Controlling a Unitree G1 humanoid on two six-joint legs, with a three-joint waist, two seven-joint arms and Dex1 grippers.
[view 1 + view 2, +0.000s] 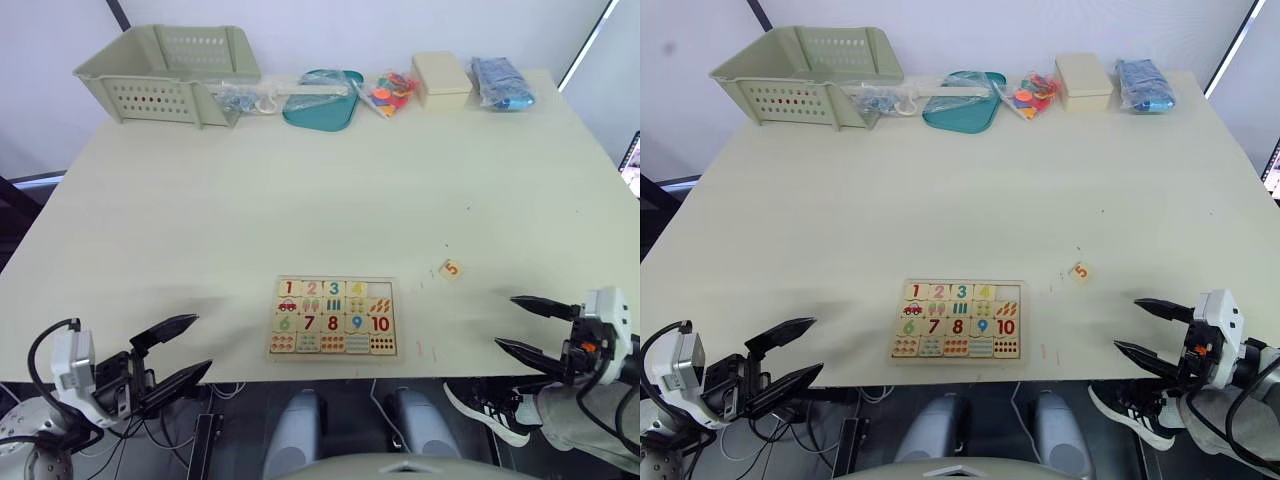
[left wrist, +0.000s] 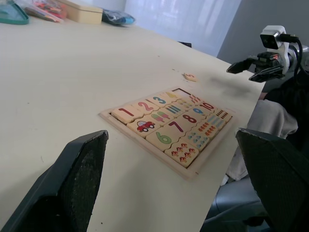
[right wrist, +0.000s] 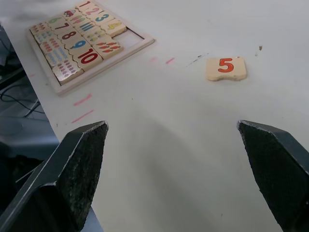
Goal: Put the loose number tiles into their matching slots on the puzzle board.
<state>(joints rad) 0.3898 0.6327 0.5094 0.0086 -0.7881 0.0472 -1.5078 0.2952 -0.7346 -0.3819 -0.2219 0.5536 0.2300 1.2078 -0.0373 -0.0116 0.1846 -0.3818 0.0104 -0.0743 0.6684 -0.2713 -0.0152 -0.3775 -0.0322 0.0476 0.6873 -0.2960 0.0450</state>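
The puzzle board [image 1: 333, 356] lies near the table's front edge, between my two arms. Number tiles 1 to 4 sit in its upper row, and the slot [image 1: 380, 290] at that row's right end is bare wood. One loose number tile [image 1: 451, 268], printed with an orange 5, lies flat on the table to the right of the board and a little beyond it; the same tile [image 3: 226, 67] is in the right wrist view. My left gripper [image 1: 203, 342] hangs open off the board's left side. My right gripper [image 1: 505, 321] is open too, nearer than the 5 tile and empty.
Along the far edge stand a pale green basket [image 1: 170, 70], a teal tray [image 1: 322, 100], a bag of coloured pieces [image 1: 392, 92], a beige box [image 1: 440, 78] and a blue packet [image 1: 500, 82]. The table's front edge runs just below the board.
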